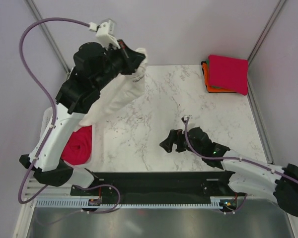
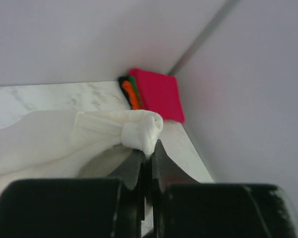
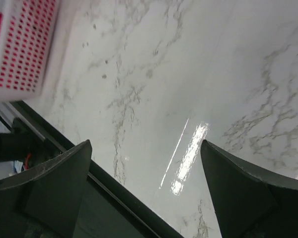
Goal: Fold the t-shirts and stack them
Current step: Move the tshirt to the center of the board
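Soft matt white cloth t-shirt (image 1: 120,96); glossy veined marble-look table (image 1: 188,99); perforated plastic basket (image 3: 25,47)

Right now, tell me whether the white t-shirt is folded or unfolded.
Unfolded: the left gripper pinches a bunched bit of the white t-shirt, which hangs loose below it.

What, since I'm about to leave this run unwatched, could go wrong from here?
1. The left gripper has its jaws shut on only a small bunch of the white t-shirt; the hanging cloth might slip out.
2. The shirt's lower end hangs near the basket and may snag on it.
3. The right gripper is open over bare table, apart from the cloth, so the shirt may land crumpled if laid down one-handed.
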Controlling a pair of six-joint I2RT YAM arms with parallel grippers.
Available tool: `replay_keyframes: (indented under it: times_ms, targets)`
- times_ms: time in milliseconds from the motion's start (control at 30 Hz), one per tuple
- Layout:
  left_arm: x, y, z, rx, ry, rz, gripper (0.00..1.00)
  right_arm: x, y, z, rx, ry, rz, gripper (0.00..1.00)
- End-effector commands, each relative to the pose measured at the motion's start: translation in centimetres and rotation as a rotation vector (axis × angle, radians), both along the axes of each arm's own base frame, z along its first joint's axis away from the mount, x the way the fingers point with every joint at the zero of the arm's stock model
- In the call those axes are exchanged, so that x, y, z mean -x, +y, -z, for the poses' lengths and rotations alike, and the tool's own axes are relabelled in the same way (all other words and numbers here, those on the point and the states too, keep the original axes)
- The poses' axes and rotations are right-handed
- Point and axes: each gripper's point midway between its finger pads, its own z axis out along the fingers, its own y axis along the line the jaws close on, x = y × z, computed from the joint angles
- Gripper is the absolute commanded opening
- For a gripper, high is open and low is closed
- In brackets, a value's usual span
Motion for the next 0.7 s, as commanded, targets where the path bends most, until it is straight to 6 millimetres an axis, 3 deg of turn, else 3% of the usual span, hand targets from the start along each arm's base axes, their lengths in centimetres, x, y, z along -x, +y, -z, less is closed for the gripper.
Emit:
replay_keyframes:
  times_ms: [0, 33, 133, 167, 233, 267, 333, 367, 400, 433, 467, 500, 533, 567, 600, 667]
  targets:
    - [6.6, -4.5, -7.7, 0.001, -0.261, 0.271, 0.02, -2.6, -3.2, -4.9, -0.065, -0.13, 0.194, 0.98]
    - [7.9, -5.7, -7.8, -0.008, -0.279, 0.33, 0.02, -3.2, -4.8, -7.1, -0.083, -0.19, 0.263, 0.98]
    - [8.8, -6.1, -6.4, -0.023, -0.262, 0.365, 0.02, -3.5, -7.9, -11.1, -0.059, -0.264, 0.356, 0.98]
    - [8.5, -6.8, -4.7, -0.034, -0.235, 0.382, 0.02, -3.4, -9.6, -13.9, -0.067, -0.31, 0.417, 0.98]
    - [9.2, -7.0, -3.1, -0.03, -0.197, 0.411, 0.02, -3.3, -11.6, -16.4, -0.062, -0.346, 0.484, 0.98]
    - [8.5, -8.0, 0.4, -0.064, -0.128, 0.427, 0.02, -3.1, -13.9, -18.2, -0.042, -0.368, 0.566, 0.98]
    - [9.2, -8.4, 3.7, -0.063, -0.046, 0.466, 0.07, -2.7, -16.0, -19.8, -0.05, -0.373, 0.649, 0.98]
    - [9.0, -8.9, 8.2, -0.099, 0.049, 0.474, 0.09, -2.1, -17.2, -20.4, -0.032, -0.364, 0.677, 0.98]
    - [9.0, -9.0, 10.0, -0.086, 0.094, 0.47, 0.09, -2.0, -18.4, -20.6, -0.022, -0.365, 0.73, 0.98]
    - [9.0, -8.1, 11.3, -0.082, 0.119, 0.425, 0.09, -1.8, -18.8, -20.7, -0.021, -0.36, 0.743, 0.98]
    - [8.8, -7.5, 16.1, -0.121, 0.211, 0.385, 0.09, -1.3, -19.3, -20.5, -0.028, -0.348, 0.753, 0.98]
    - [8.8, -6.8, 17.9, -0.124, 0.247, 0.345, 0.14, -1.1, -19.3, -20.1, -0.03, -0.337, 0.749, 0.98]
    - [8.5, -4.6, 18.6, -0.126, 0.246, 0.249, 0.16, -0.9, -19.3, -19.8, -0.042, -0.327, 0.746, 0.98]
    - [8.6, -3.0, 22.4, -0.169, 0.314, 0.178, 0.22, -0.8, -19.0, -18.4, -0.033, -0.298, 0.739, 0.98]
    - [8.4, 0.2, 24.6, -0.169, 0.387, 0.0, 0.4, -0.6, -18.5, -17.6, -0.038, -0.269, 0.718, 0.98]
    - [9.7, 5.0, 27.6, -0.119, 0.461, -0.173, 0.75, -0.4, -17.6, -15.2, -0.029, -0.203, 0.7, 0.98]
